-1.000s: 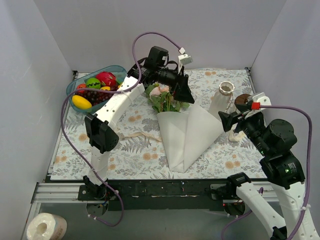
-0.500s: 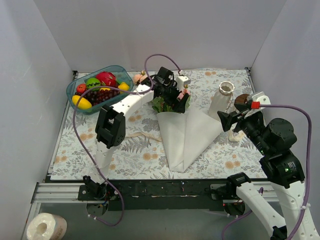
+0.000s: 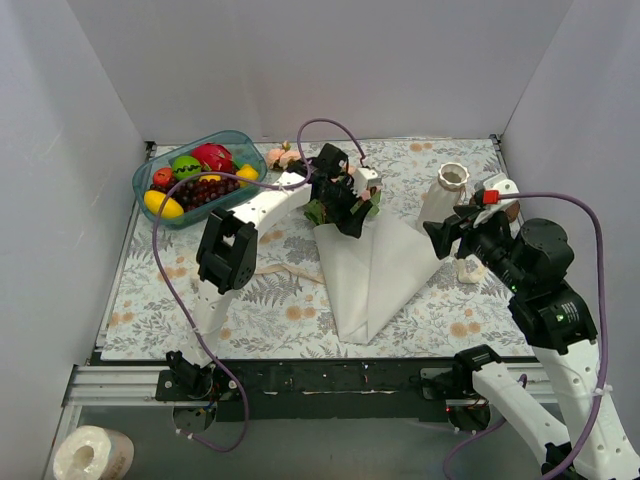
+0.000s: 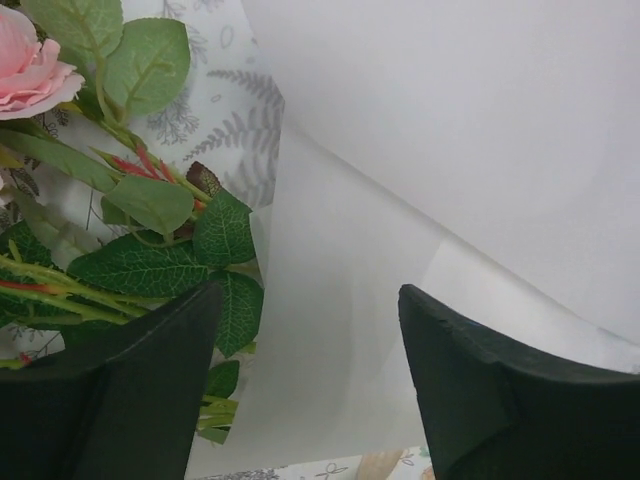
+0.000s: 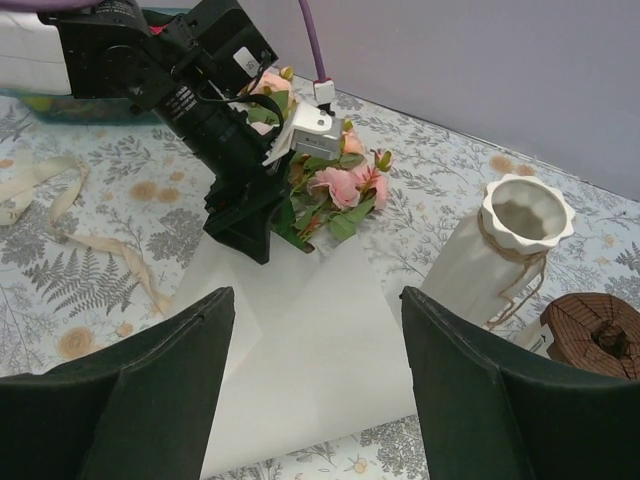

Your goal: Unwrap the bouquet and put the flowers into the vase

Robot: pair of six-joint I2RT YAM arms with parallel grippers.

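Observation:
The bouquet lies mid-table, its white paper cone (image 3: 372, 268) spread flat with the point toward me. The flowers (image 5: 339, 186), pink roses with green leaves, stick out of its far end. My left gripper (image 3: 351, 221) is down at the cone's mouth. In the left wrist view its open fingers (image 4: 130, 400) straddle the paper's edge (image 4: 330, 300), with leaves (image 4: 150, 265) and a pink rose (image 4: 30, 65) to the left. The white ribbed vase (image 3: 446, 194) stands upright at the back right. My right gripper (image 5: 315, 300) hovers open above the cone's right side, holding nothing.
A loose cream ribbon (image 3: 284, 270) lies left of the cone. A teal basket of toy fruit (image 3: 196, 172) sits at the back left. A jar with a brown lid (image 5: 598, 334) stands just right of the vase. Grey walls enclose the table.
The left arm has swung down and nearer, bringing its gripper onto the cone's mouth beside the leaves, with its jaws slightly narrower. The right arm has shifted a little left toward the cone.

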